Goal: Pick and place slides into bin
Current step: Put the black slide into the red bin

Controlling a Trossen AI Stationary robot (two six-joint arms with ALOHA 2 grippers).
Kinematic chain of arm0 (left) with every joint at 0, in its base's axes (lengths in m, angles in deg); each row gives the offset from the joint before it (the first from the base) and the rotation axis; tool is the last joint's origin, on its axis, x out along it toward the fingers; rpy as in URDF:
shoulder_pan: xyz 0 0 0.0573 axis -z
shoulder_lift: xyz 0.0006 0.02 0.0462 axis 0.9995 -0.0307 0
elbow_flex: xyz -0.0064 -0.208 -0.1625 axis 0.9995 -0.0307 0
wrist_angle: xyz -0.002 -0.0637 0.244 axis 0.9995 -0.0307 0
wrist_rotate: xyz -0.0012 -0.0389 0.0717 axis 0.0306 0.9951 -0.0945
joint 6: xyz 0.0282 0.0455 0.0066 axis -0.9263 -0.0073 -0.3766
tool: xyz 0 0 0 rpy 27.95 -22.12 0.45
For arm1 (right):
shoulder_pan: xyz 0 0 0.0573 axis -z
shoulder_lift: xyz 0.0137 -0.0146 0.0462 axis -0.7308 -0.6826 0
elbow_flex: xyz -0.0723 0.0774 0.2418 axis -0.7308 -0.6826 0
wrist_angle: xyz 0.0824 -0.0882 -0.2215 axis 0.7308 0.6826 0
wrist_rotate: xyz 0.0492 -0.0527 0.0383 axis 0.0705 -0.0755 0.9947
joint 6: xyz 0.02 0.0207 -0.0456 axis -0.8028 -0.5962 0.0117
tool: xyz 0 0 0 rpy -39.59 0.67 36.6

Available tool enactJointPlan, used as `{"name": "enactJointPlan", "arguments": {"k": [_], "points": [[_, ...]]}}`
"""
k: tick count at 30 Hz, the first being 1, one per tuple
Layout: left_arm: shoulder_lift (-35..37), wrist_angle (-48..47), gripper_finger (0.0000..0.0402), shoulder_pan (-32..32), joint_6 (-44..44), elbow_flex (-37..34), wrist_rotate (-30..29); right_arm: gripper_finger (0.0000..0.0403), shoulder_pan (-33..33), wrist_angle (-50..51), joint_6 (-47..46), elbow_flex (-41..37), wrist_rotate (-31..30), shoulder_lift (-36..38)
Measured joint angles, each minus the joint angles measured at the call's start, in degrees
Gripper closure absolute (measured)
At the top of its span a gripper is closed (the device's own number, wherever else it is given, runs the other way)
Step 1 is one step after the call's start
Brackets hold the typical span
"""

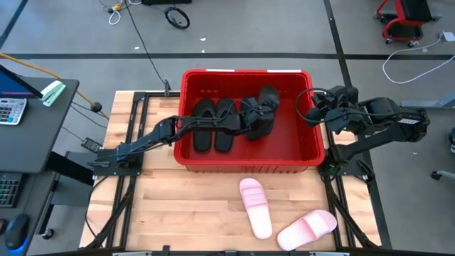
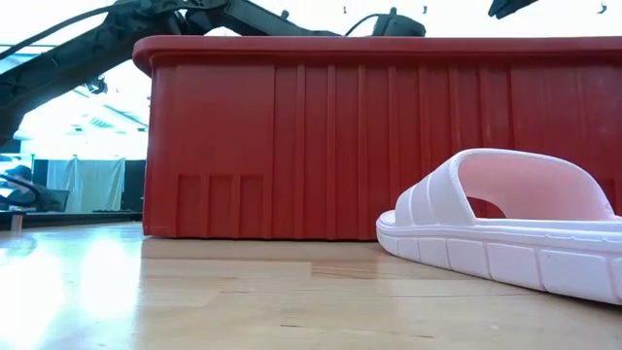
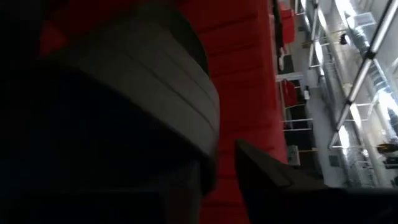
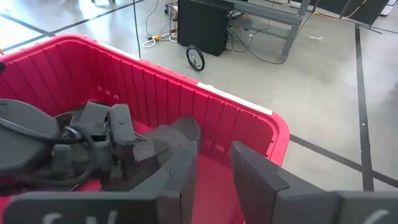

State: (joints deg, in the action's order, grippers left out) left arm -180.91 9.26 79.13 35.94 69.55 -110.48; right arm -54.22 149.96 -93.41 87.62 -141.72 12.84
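Note:
The red bin [image 1: 247, 165] stands in the middle of the table. Two black flip-flops [image 1: 213, 122] lie side by side on the left of its floor. A black wide-strap slide [image 1: 261, 114] lies to their right. My left gripper [image 1: 249, 122] reaches into the bin from the left and is open right at this slide [image 3: 155, 93]. My right gripper [image 4: 214, 168] hangs open over the bin's right rim [image 1: 314, 112] with nothing between its fingers. Two pale pink slides [image 1: 256, 206] [image 1: 307, 227] lie soles down on the table, nearer than the bin. My left gripper is open with the black slide's sole edge [image 3: 186, 118] close along one side of it. Red bin wall shows between the slide and the other finger [image 3: 267, 180]. Whether a finger touches the slide, I cannot tell.
The bin's tall front wall [image 2: 340, 136] stands just behind the nearer pink slide [image 2: 505, 224]. Bare wooden table [image 1: 170, 213] lies to the left of the pink slides. A desk with a calculator [image 1: 11, 110] stands off the table's left side.

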Motion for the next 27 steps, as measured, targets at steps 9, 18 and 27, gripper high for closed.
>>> {"name": "enactJointPlan", "arguments": {"k": [9,18,27], "points": [[-1.53,0.03,0.0199,-1.06,8.25,-0.07,5.02,0.0297,0.0,0.03,-1.34,0.0,0.0,0.0],[-1.62,2.79,0.0191,-1.54,17.31,-0.09,5.11,0.0297,0.0,0.04,-1.49,0.0,-0.01,0.0],[-1.64,3.24,0.0187,-2.08,22.85,-0.09,12.9,0.0297,0.0,0.06,-1.47,0.0,0.16,0.0]]}}
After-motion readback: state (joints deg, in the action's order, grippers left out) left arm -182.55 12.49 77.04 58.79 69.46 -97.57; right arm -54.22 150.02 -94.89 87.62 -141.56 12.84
